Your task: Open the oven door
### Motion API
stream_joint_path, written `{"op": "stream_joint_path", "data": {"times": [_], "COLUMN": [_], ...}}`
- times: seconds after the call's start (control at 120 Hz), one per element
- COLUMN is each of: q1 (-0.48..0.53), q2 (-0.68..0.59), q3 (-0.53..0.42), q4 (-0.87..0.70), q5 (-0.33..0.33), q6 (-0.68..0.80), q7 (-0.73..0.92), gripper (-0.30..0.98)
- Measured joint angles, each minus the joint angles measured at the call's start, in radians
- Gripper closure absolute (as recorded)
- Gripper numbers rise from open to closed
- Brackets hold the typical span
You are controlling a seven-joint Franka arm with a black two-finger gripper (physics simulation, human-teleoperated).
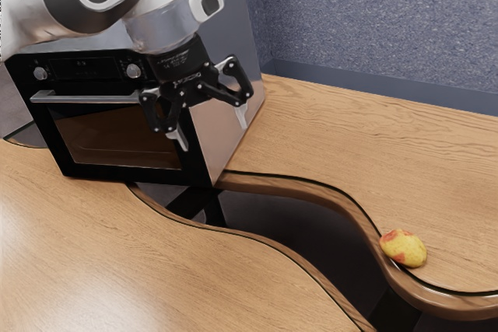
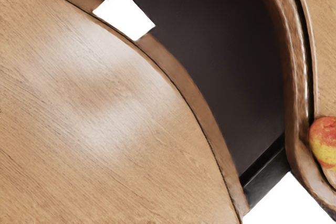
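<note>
Black-framed and glazed in smoky brown, the oven door sits closed on the front of the boxy metal oven, with a straight silvery bar handle across its top. By the oven's front corner, the black gripper hangs with its jaws spread apart. The wood-grained counter curves around a dark gap; a rounded, red-and-yellow fruit lies at its edge, near a speckled blue wall.

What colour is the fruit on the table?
The fruit is yellow with red-orange patches; the exterior view shows it best.
</note>
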Motion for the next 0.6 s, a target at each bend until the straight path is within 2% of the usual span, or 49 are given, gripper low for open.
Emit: {"op": "stream_joint_path", "data": {"times": [0.142, 0.233, 0.267, 0.325, 0.375, 0.45, 0.6], "q1": [0.006, 0.009, 0.080, 0.382, 0.532, 0.649, 0.802], "q2": [-0.002, -0.005, -0.022, -0.041, -0.035, -0.004, -0.001], "q3": [0.004, 0.048, -0.004, -0.262, -0.364, -0.413, -0.426], "q4": [0.042, 0.052, 0.050, 0.047, 0.050, 0.052, 0.048], "q5": [0.006, 0.010, 0.010, 0.038, 0.061, 0.082, 0.097], "q6": [-0.018, -0.011, -0.007, -0.002, 0.014, 0.063, 0.130], "q7": [-0.294, -0.450, -0.501, -0.582, -0.637, -0.706, -0.810], "gripper": [0.00, 0.00, 0.00, 0.00, 0.00, 0.00, 0.00]}}
